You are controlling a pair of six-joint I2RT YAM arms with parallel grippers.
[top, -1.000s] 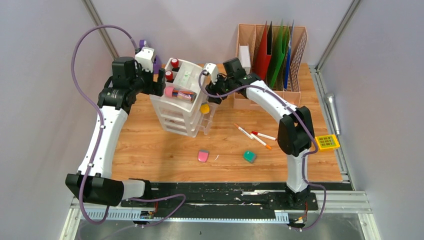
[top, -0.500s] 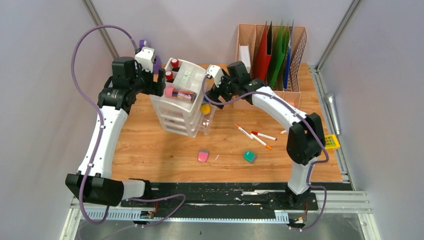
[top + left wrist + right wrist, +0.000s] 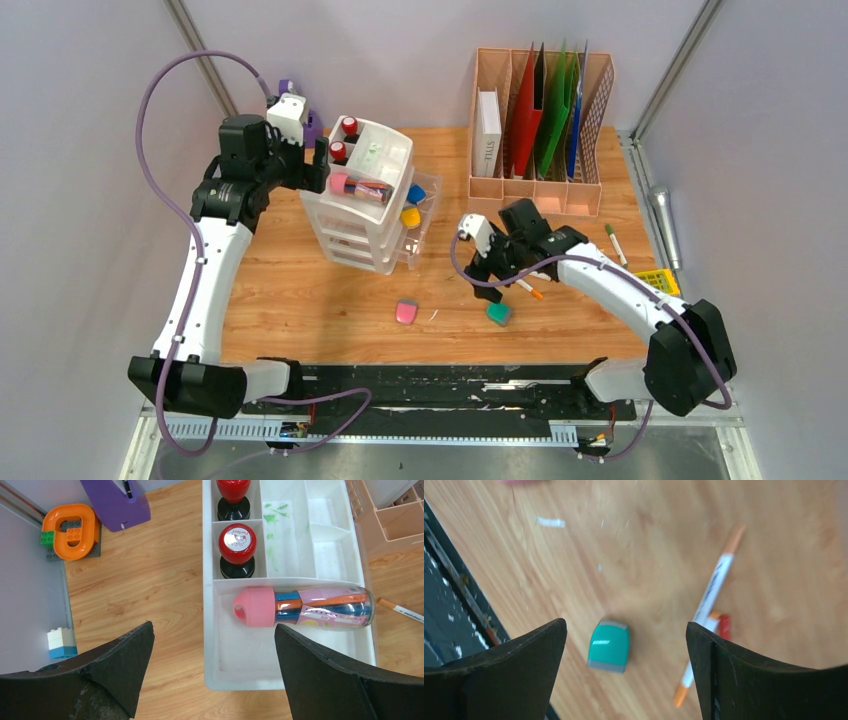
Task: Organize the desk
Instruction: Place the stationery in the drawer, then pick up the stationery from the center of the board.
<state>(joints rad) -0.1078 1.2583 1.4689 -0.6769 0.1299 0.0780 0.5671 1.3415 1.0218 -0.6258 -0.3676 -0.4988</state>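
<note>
Desk: the desk is the wood-grain top filling the middle of the overhead view, grey walls around it, loose bits strewn over its near half.
Left claw: the left claw has its jaws spread wide and grips nothing, hanging over the left edge of the white tray.
Right claw: the right claw is wide open too and empty, low over the desk, with a green eraser lying on the wood below the gap.
Tray: two red-topped stamps stand upright in its left compartments. A pink-capped tube of pens lies on its side in the front section.
Pens: an orange-tipped marker lies just right of the eraser, a red cap touching it.
Pink eraser: the pink eraser sits apart, to the left of the green one.
File rack: the file rack stands at the far edge with red, green and blue folders upright in it.
Writing: there is print on the stamp top, the tube label and a white book spine, all too small to read.
Far-left corner: a purple box, an orange toy block and a white-and-blue brick.
</note>
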